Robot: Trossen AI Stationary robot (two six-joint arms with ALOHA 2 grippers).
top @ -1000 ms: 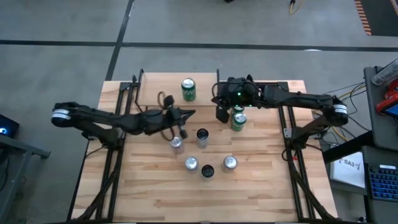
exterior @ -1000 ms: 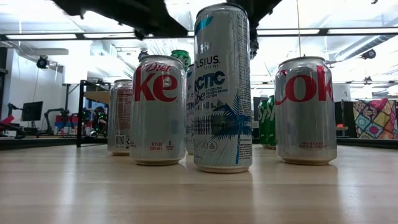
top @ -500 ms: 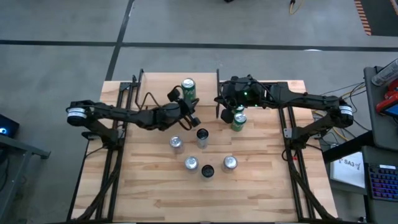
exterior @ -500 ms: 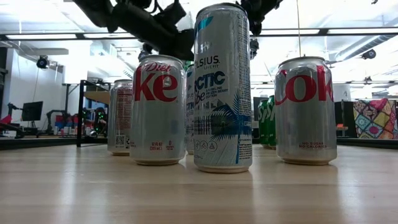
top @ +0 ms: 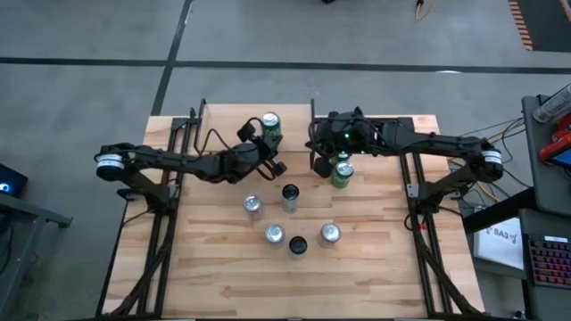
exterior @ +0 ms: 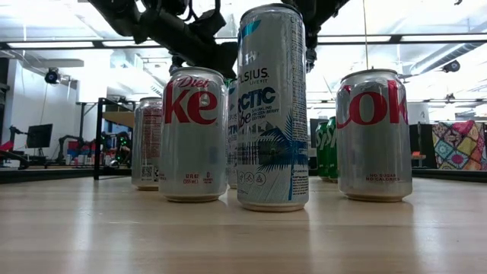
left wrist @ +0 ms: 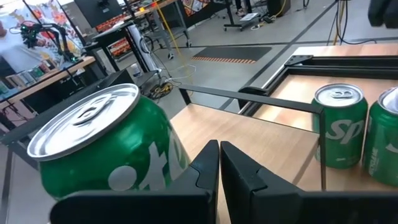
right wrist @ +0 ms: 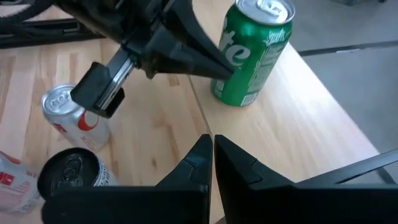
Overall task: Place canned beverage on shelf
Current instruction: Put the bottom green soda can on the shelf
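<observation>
the shelf [top: 241,127] stood at the far side of the table [top: 214,276], a small light-wood plank on thin black legs, between the two arms' bases; one green canned beverage [top: 270,126] stood upright on its right part, and in the right wrist view [right wrist: 252,53] it showed near the plank's edge; the left hand [top: 277,167] was clenched with nothing between its fingers, the two dark fingers [left wrist: 205,171] lying flat together in the left wrist view; it hung just beside that green can [left wrist: 106,152], on the can's near side, and whether it touched the can could not be told; the right hand [top: 319,165] was likewise clenched and empty, its fingers [right wrist: 196,165] pressed together in its own view; it hung over the table just right of the shelf, next to two more green cans [top: 342,169] that stood close together on the table below the shelf's level; the left wrist view showed one of those green cans [left wrist: 339,127] upright past the shelf's black leg; nearer the front of the table stood a loose group of other cans: a silver one [top: 253,206], a dark-topped one [top: 290,194], then a silver one [top: 275,234], a dark one [top: 298,244] and another silver one [top: 330,234]; in the low view a tall pale can [exterior: 272,106] stood foremost with a silver cola can [exterior: 192,133] to one side and another silver cola can [exterior: 374,133] to the other, all upright.
</observation>
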